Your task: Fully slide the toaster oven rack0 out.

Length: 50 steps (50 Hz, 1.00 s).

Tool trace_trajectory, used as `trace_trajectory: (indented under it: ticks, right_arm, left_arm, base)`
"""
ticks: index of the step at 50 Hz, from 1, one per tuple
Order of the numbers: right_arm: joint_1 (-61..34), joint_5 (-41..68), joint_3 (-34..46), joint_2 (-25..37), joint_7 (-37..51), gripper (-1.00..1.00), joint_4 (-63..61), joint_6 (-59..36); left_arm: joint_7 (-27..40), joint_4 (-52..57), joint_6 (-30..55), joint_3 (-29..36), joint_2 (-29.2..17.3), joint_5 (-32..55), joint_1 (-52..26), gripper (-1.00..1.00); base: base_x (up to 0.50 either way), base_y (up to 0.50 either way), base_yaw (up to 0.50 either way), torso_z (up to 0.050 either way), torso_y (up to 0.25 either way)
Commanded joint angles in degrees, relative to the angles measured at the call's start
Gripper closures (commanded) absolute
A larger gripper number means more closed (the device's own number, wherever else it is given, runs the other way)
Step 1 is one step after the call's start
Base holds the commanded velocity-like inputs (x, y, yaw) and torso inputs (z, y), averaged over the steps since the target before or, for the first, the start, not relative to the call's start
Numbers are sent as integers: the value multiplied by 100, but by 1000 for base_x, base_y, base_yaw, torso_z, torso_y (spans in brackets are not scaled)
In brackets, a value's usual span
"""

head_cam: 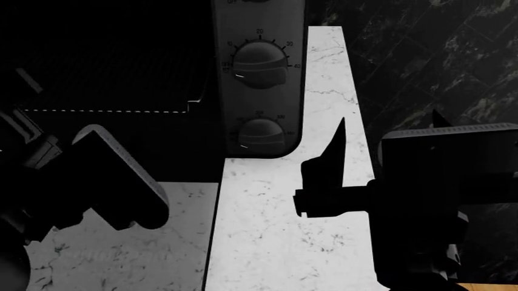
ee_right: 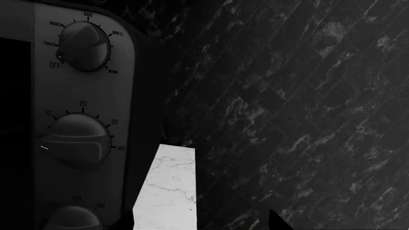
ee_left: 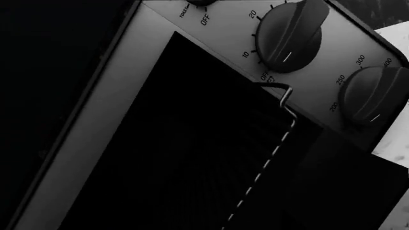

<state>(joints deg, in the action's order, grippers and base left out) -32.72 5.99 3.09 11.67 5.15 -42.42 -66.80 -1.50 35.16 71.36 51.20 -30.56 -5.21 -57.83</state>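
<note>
The toaster oven (head_cam: 257, 91) stands at the top left of the head view, its grey control panel with round knobs to the right of the dark opening. It also shows in the left wrist view (ee_left: 137, 72) and the right wrist view (ee_right: 83, 124). The rack0 (head_cam: 105, 85) is a dark wire grille; its pale dotted front edge is stepped at the right end. In the left wrist view the rack0 (ee_left: 211, 158) fills the opening. My left gripper (head_cam: 24, 115) is at the left end of that edge, too dark to read. My right gripper (head_cam: 328, 157) is open and empty over the white counter.
A marbled white counter (head_cam: 275, 242) runs in front of and to the right of the oven, also in the right wrist view (ee_right: 169, 191). A dark marbled wall (head_cam: 421, 54) is behind it. My right arm's dark block (head_cam: 445, 182) sits at the right.
</note>
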Motion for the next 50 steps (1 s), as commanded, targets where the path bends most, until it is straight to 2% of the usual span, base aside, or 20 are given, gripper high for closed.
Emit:
trace_trajectory:
  ticks: [1,8,27,33,34,44,50]
  right_arm:
    - [6,32,-38,40,21,-100,-75,-69]
    - [6,55,-30,46,28,-100,-52,-45]
    - [50,92,-48,89,49,-100,81,80]
    - [81,110,-62,103,56,-100,70,97]
    - [87,116,-80,110,56,-100,46,82]
    - [89,144,-81,112,73,-100,64,105]
    - [94,153,-67,112,94,-100,72,112]
  left_arm:
    - [-274,-664,34,1154,-215,-297,-813,-100]
    - [-374,-1230,-192,1476,-128,-363,-1060,-100]
    - [-235,-3635,-1596,1536,505,-249,-1323,-100]
    - [-229,-4074,-1841,1633,659,-267,-1370,-100]
    - [-231,-3974,-1802,1623,631,-259,-1339,100]
    - [-222,-3397,-1538,1579,452,-291,-1250,100]
    - [-133,-2465,-1074,1541,208,-400,-1069,100]
  base:
    - [0,0,0,0,0]
    - [0,0,0,0,0]
    - [0,0,0,0,0]
    - [0,0,0,0,0]
    - [0,0,0,0,0]
    - [0,0,0,0,0]
    - [0,0,0,0,0]
